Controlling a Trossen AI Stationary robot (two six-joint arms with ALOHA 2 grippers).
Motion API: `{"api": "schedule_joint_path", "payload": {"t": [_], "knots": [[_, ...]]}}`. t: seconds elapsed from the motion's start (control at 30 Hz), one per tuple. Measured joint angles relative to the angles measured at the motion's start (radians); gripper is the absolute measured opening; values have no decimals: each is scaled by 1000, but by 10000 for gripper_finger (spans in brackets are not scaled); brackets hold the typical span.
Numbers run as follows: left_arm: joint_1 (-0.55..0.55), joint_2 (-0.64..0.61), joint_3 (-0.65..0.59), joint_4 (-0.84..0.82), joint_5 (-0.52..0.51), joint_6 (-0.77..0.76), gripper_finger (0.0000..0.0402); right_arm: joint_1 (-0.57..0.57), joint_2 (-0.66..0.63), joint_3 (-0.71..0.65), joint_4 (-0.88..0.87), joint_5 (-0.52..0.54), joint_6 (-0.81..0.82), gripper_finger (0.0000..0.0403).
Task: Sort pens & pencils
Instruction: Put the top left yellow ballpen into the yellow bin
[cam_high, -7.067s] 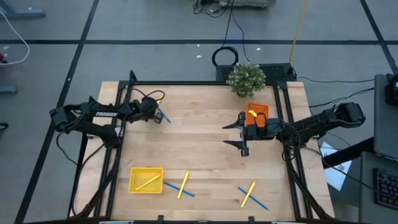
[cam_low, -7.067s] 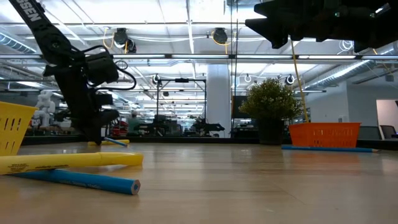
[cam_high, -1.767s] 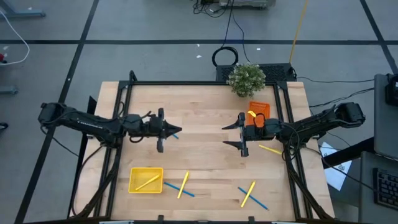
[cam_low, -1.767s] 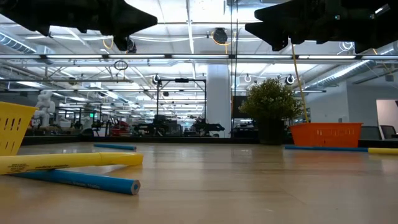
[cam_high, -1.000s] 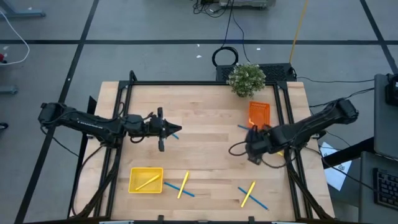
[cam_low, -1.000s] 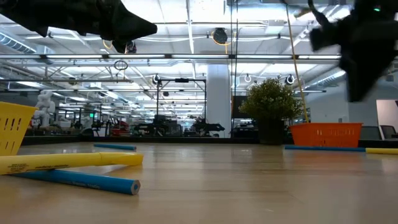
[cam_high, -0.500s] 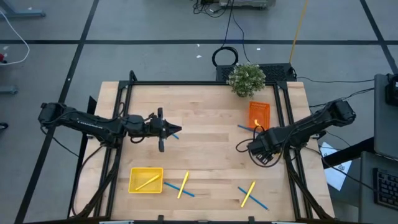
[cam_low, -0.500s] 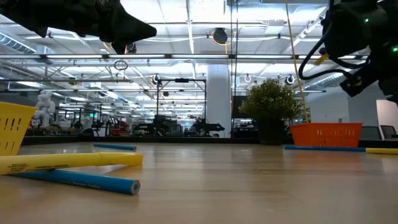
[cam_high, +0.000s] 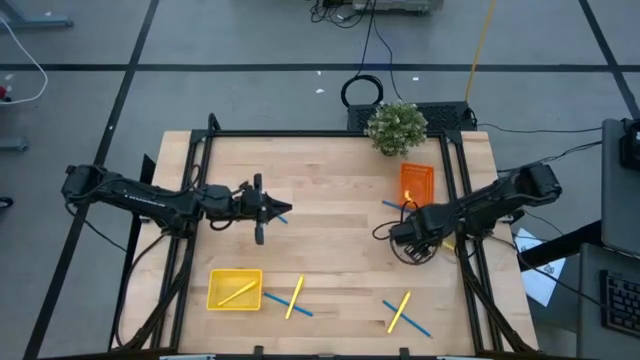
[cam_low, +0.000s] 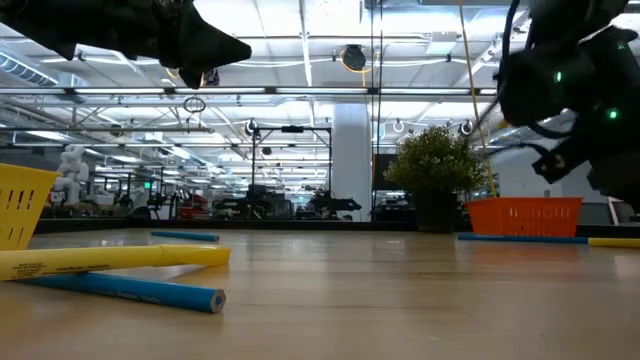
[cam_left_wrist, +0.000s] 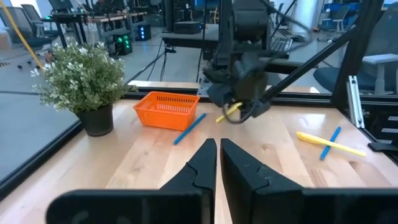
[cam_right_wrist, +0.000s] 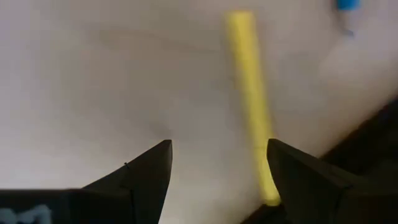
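Observation:
My right gripper (cam_right_wrist: 217, 171) points down at the table near its right edge, open, with a yellow stick (cam_right_wrist: 252, 106) lying on the wood between its fingers, close to one of them. In the high view this gripper (cam_high: 412, 245) hides part of that stick. My left gripper (cam_left_wrist: 217, 155) is shut, holds nothing, and hovers above a blue stick (cam_high: 283, 212) that lies flat on the table. Another blue stick (cam_high: 392, 205) lies beside the orange tray (cam_high: 416, 183). One yellow stick (cam_high: 235, 291) rests inside the yellow tray (cam_high: 215, 289).
Two crossed pairs of yellow and blue sticks lie near the table's near edge, one (cam_high: 296, 297) beside the yellow tray, one (cam_high: 401, 312) farther right. A potted plant (cam_high: 396, 127) stands at the far edge behind the orange tray. Bare wood lies between the arms.
My right gripper has tipped from level to pointing down and has dropped toward the table over the yellow stick near the right edge. It has stayed open.

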Motion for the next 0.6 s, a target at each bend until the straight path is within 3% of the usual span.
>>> {"api": "schedule_joint_path", "payload": {"t": [0.2,0.6], "knots": [[0,0,0,-5,1,-4,28,-20,38,-2,-62,1,-12,251],[0,0,0,-16,2,-28,28,-29,25,-40,69,-33,-56,251]]}}
